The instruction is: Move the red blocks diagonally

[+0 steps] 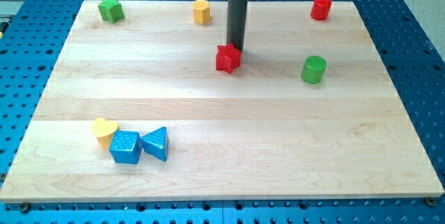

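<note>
A red star block (227,58) lies a little above the middle of the wooden board (222,140). A red cylinder block (320,8) stands near the board's top right corner. My tip (236,48) is at the upper right edge of the red star, touching it or nearly so. The dark rod comes down from the view's top centre.
A green star (110,9) is at the top left, a yellow hexagon (201,11) at the top centre, a green cylinder (313,69) right of the red star. A yellow heart (104,131), blue cube (125,147) and blue triangle (156,143) cluster at the bottom left.
</note>
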{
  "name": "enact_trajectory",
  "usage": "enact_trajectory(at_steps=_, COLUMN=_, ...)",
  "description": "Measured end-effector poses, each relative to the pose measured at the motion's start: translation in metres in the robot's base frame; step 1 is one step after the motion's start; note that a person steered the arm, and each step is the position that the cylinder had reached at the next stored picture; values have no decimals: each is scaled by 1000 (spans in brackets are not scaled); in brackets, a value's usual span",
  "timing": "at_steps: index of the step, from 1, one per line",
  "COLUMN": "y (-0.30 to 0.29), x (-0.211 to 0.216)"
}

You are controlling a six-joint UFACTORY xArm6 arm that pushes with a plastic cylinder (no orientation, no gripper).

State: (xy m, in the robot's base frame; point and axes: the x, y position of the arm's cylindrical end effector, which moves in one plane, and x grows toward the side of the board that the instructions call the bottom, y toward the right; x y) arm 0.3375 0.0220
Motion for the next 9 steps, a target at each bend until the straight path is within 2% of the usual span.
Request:
enact_trajectory(at_steps=2, y=0, x=0)
enact_trajectory(at_steps=4, y=8, x=23)
enact_trajectory(at_steps=6, y=-11, x=29)
enact_trajectory(at_steps=7, y=-20, x=46)
enact_trajectory(at_steps=8, y=-22, x=89)
enact_trajectory(at_steps=9, y=-81, x=78)
